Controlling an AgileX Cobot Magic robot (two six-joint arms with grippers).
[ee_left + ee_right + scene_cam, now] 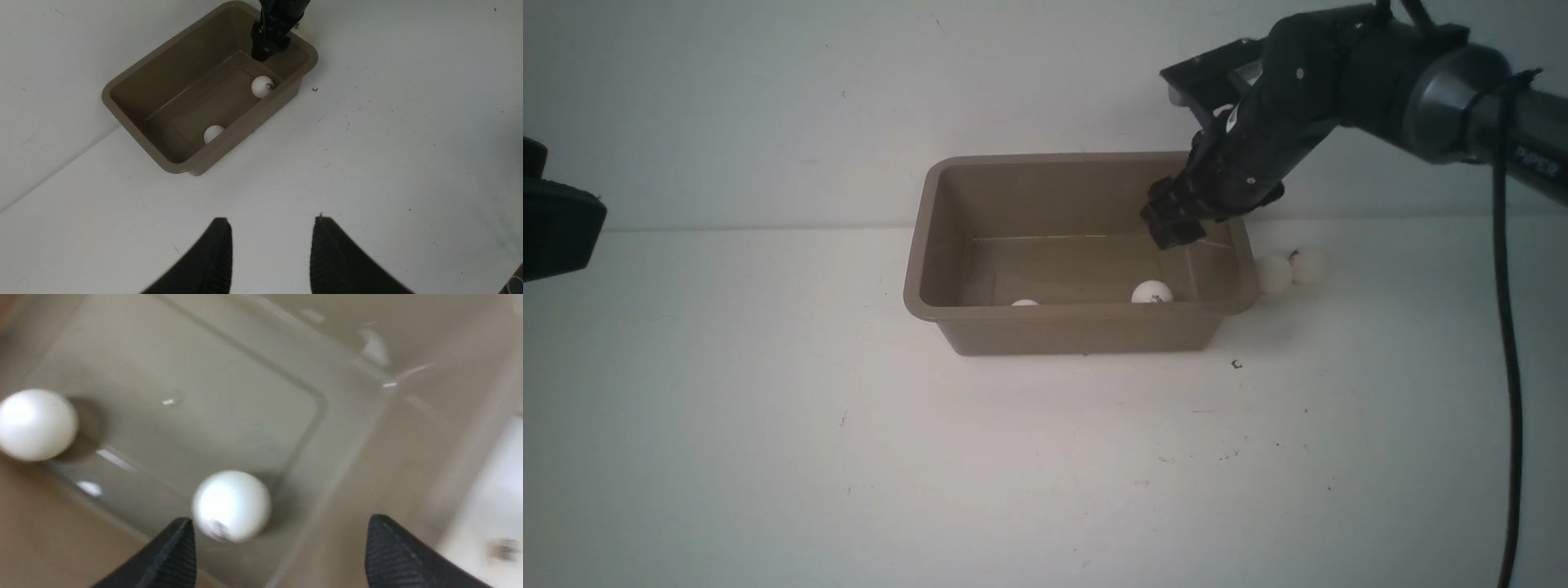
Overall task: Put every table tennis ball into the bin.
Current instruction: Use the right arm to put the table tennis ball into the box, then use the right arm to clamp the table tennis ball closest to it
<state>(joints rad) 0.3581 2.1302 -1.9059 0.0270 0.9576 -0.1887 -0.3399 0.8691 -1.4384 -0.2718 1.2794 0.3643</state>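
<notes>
Left end effector [270, 220] partly open, empty, right end effector [280, 520] wide open, empty, above 2 balls [1152, 292] in bin [1078, 331]

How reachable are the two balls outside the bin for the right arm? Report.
Probably yes: the right gripper hangs open over the bin's right end, and both balls lie just outside that wall, only the rim between.

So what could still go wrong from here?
The two loose balls touch each other on the table beside the bin; grabbing one could knock the other rolling away. The open right tool hangs low at the bin's right end, so swinging out sideways might catch the rim and shove the bin.
</notes>
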